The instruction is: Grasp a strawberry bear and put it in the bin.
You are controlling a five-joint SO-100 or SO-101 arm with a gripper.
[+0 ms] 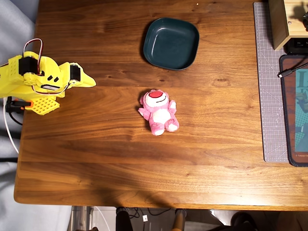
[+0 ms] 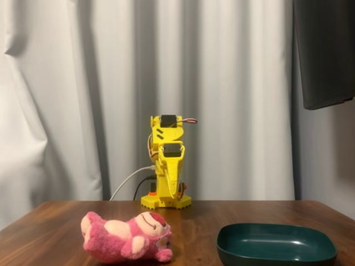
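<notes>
The pink strawberry bear [image 1: 159, 112] lies on its back near the middle of the wooden table, belly up; the fixed view shows the strawberry bear [image 2: 126, 237] at the front left. The dark teal bin [image 1: 171, 43] sits empty behind it in the overhead view, and the bin [image 2: 276, 244] is at the front right in the fixed view. The yellow arm is folded at the table's left edge. Its gripper [image 1: 89, 82] points toward the table, shut and holding nothing, well left of the bear. From the fixed view, the gripper [image 2: 171, 188] hangs downward over the base.
A grey cutting mat [image 1: 268, 86] and a dark mouse pad [image 1: 296, 110] cover the table's right edge, with a wooden box [image 1: 284, 21] at the top right corner. A white cable [image 2: 130, 180] runs from the arm's base. White curtains hang behind.
</notes>
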